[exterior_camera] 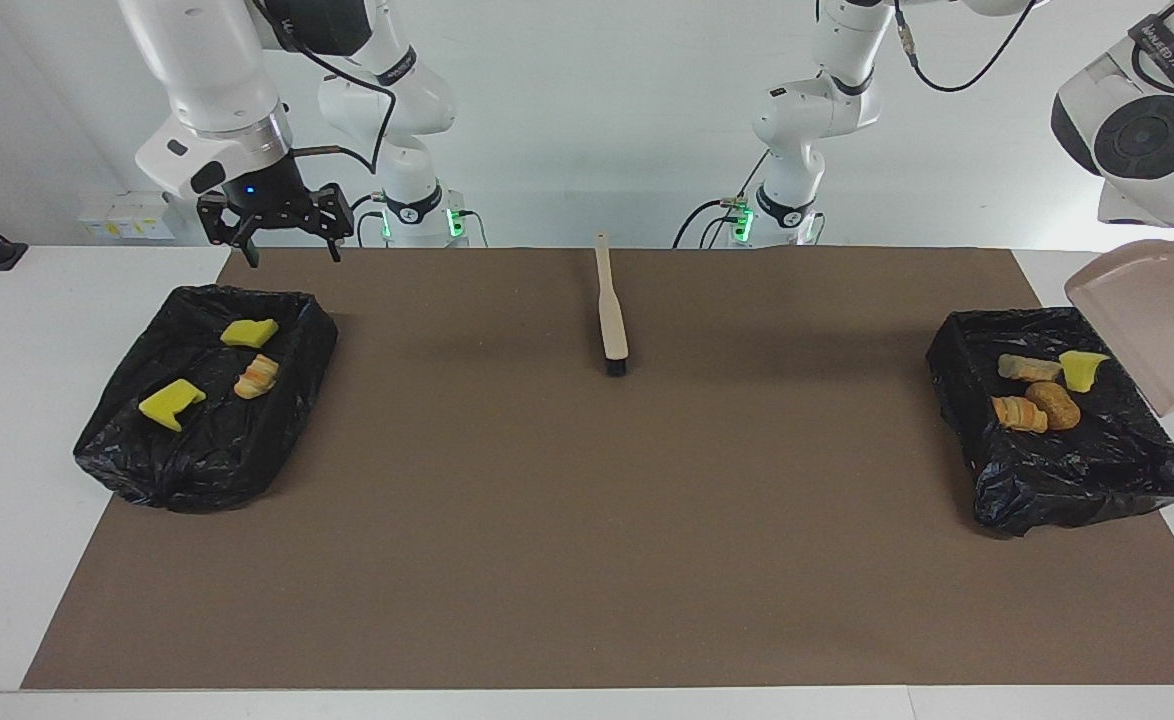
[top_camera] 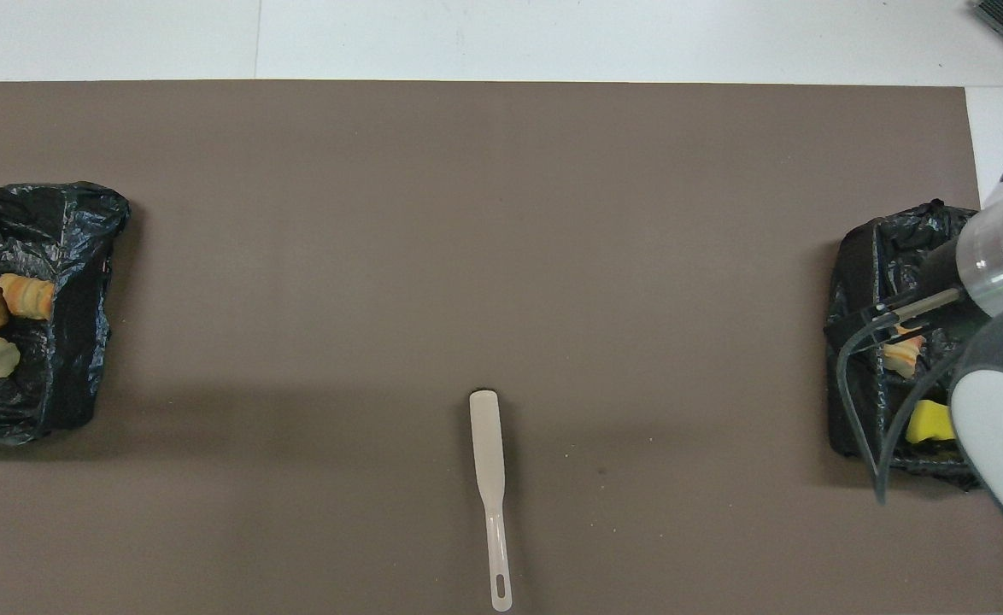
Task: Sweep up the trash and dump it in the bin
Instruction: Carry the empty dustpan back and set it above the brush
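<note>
Seven trash chunks [exterior_camera: 1083, 369] lie in bins; my left pincer grips the tilted, emptied dustpan [exterior_camera: 1147, 320] at three o'clock; right pincer [exterior_camera: 275, 226] wide.

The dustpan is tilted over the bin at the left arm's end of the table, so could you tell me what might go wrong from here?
1. The dustpan hangs tipped over the bin near the table's edge; lowered carelessly, it could snag the black liner.
2. The yellow chunk lies near the bin's rim, so a bump from the pan could knock it out.
3. The right hand hovers open above the other bin, whose liner it could catch.
</note>
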